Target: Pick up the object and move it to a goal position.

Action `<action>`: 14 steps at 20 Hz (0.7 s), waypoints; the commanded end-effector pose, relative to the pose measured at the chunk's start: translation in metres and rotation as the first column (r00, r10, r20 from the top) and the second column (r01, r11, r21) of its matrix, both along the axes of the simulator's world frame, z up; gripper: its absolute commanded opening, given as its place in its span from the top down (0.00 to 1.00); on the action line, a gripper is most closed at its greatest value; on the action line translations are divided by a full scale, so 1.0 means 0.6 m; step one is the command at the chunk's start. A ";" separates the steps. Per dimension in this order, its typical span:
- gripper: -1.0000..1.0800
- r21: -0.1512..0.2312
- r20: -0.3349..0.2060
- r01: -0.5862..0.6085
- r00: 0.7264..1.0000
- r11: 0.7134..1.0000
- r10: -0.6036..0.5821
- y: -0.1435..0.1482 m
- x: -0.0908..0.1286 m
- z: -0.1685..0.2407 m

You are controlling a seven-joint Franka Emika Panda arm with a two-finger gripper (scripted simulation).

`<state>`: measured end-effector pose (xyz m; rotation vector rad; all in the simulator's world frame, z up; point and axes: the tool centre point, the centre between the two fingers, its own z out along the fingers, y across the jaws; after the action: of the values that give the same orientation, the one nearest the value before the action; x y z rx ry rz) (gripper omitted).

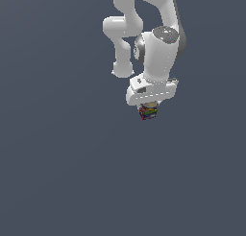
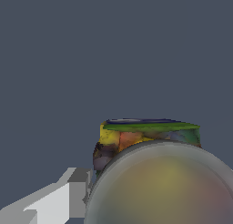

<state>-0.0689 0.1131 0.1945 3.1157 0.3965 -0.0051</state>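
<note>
Can [image 1: 149,112], the little squat one with the dark-blue, red, green and yellow label, is tucked right under the white hand [image 1: 149,110], poking out just below it in the exterior view. From the wrist view it fills the lower part of the picture, tan round top close to the lens, with one finger [image 2: 68,196] showing beside it. I'd say the hand is clamped on the can, since it sits right between where the fingers should be, though I can't see both pads touching.

My guess at the step: the pick looks done or nearly so, and the carry is in hand. Can't tell whether the can is lifted clear or resting on the grey surface [image 1: 57,172], no shadow to go by.

Next move calls for a steady grip and a smooth carry to the goal. I see no goal marker anywhere in either view.

Containers: none in sight besides the can itself, which looks closed on top.
</note>
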 end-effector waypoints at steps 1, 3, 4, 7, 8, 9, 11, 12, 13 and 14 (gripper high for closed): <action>1.00 0.000 0.003 0.000 1.000 1.000 0.000 0.011 0.000 0.048; 1.00 0.001 0.003 0.000 1.000 1.000 0.000 0.020 0.000 0.084; 1.00 0.001 0.003 0.000 1.000 1.000 0.000 0.025 0.000 0.101; 1.00 0.001 0.003 0.000 1.000 1.000 0.000 0.037 0.000 0.153; 1.00 0.001 0.003 0.000 1.000 1.000 0.000 0.042 0.000 0.171; 1.00 0.001 0.003 0.000 1.000 1.000 0.000 0.046 0.000 0.188; 1.00 0.001 0.003 0.000 1.000 1.000 0.000 0.054 0.001 0.222; 1.00 0.001 0.003 0.000 1.000 1.000 0.000 0.059 0.001 0.239; 1.00 0.001 0.003 0.000 1.000 1.000 0.000 0.063 0.001 0.256; 1.00 0.001 0.003 0.000 1.000 1.000 0.000 0.067 0.002 0.273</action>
<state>-0.0681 0.1495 0.3410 3.1158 0.3974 -0.0045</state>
